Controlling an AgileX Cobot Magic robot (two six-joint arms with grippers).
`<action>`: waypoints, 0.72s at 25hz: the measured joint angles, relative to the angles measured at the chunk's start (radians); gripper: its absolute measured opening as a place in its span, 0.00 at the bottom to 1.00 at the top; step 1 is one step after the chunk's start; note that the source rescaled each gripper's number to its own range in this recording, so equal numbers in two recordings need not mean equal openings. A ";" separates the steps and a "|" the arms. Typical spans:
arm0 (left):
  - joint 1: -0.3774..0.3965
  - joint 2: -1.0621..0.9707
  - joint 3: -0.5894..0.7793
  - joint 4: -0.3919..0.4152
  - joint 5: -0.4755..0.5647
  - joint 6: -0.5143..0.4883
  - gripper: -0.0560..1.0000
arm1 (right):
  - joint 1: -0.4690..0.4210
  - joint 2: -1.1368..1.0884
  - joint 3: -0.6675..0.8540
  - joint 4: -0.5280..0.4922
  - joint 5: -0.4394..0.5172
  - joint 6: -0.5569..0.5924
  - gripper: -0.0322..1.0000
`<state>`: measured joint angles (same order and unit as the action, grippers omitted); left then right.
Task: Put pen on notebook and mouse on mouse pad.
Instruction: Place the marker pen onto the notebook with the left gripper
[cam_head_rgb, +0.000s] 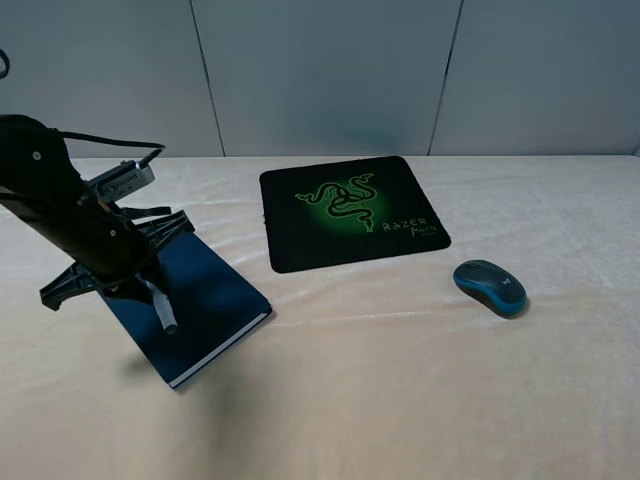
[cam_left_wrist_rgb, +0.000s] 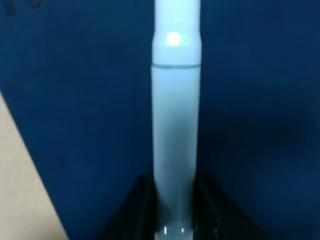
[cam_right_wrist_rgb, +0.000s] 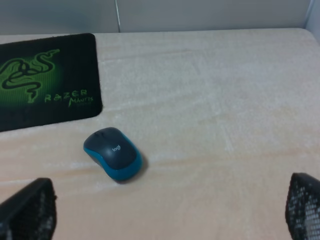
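Note:
My left gripper (cam_head_rgb: 148, 290) is shut on the white pen (cam_head_rgb: 162, 308), holding it just over the navy notebook (cam_head_rgb: 215, 295) at the table's left. In the left wrist view the pen (cam_left_wrist_rgb: 176, 125) runs out from between the dark fingers (cam_left_wrist_rgb: 137, 210) with the blue notebook cover (cam_left_wrist_rgb: 90, 100) filling the background. The blue-and-grey mouse (cam_head_rgb: 490, 287) lies on the cloth to the right of the black mouse pad (cam_head_rgb: 350, 210) with its green logo. The right wrist view shows the mouse (cam_right_wrist_rgb: 112, 152) and the mouse pad (cam_right_wrist_rgb: 47, 80) ahead of my right gripper (cam_right_wrist_rgb: 167, 220), whose fingers (cam_right_wrist_rgb: 27, 210) stand wide apart, open and empty.
A cream cloth (cam_head_rgb: 400, 380) covers the whole table. A grey panelled wall (cam_head_rgb: 330, 70) stands behind the table's far edge.

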<state>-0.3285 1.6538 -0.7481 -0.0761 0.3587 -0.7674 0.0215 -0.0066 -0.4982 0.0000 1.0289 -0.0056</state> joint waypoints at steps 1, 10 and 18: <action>0.000 0.003 0.000 0.000 -0.007 0.000 0.05 | 0.000 0.000 0.000 0.000 0.000 0.000 1.00; 0.000 0.007 0.000 0.000 -0.027 -0.001 0.05 | 0.000 0.000 0.000 0.000 0.000 0.000 1.00; 0.000 0.007 0.000 -0.002 -0.029 -0.001 0.37 | 0.000 0.000 0.000 0.000 0.000 0.000 1.00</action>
<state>-0.3285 1.6609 -0.7481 -0.0780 0.3294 -0.7682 0.0215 -0.0066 -0.4982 0.0000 1.0289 -0.0056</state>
